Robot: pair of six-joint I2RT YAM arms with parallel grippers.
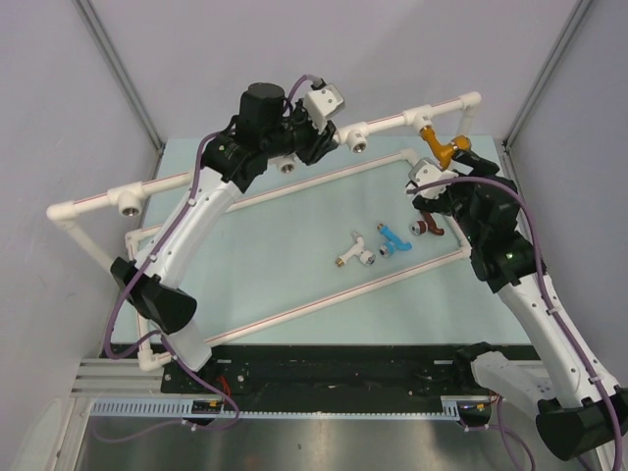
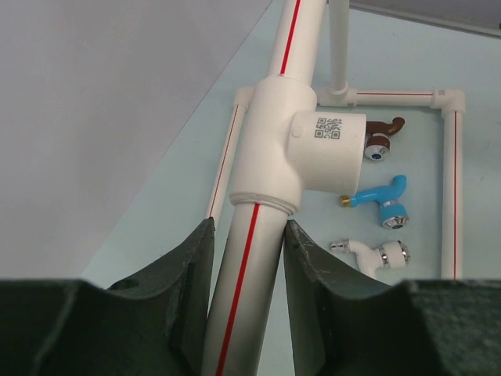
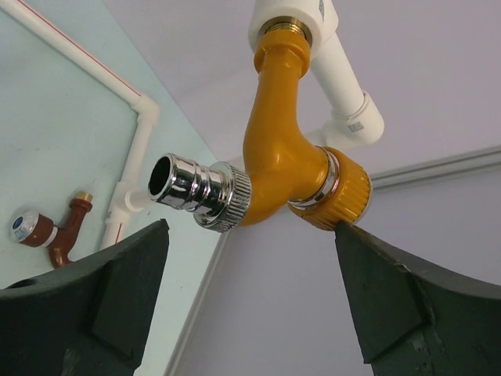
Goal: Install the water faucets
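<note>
Water faucets lie in two places: the orange faucet (image 3: 278, 157) hangs from a white socket (image 3: 291, 17) on the raised upper pipe (image 1: 392, 120) at the far right of the pipe frame, its brass-ringed neck seated in the socket mouth. The white faucet (image 1: 353, 251), blue faucet (image 1: 395, 237) and dark red-brown faucet (image 1: 427, 228) lie loose and close together on the table (image 1: 294, 265), inside the frame's low rectangle. The right gripper (image 3: 250, 231) sits just under the orange one with its fingers (image 3: 117, 290) spread wide to either side of the body; one tip is near the orange knob but nothing is being squeezed. The left gripper (image 2: 246, 235) is pinched on the upper pipe just beside a T-socket (image 2: 282, 141) with a printed code label, and looks to be bracing the frame. My reading is that the step in hand is the fitting of the first faucet, with three not yet begun. How deep the orange neck is threaded cannot be told from these views. If it needs more turns, the right claw should close across the body and rotate about the socket's axis while the left holds the pipe against the twist. If it is tight, the right arm should back straight off, drop to the dark red-brown faucet nearest it, and take it by the body so that the brass-tipped end is free to meet an open socket
</note>
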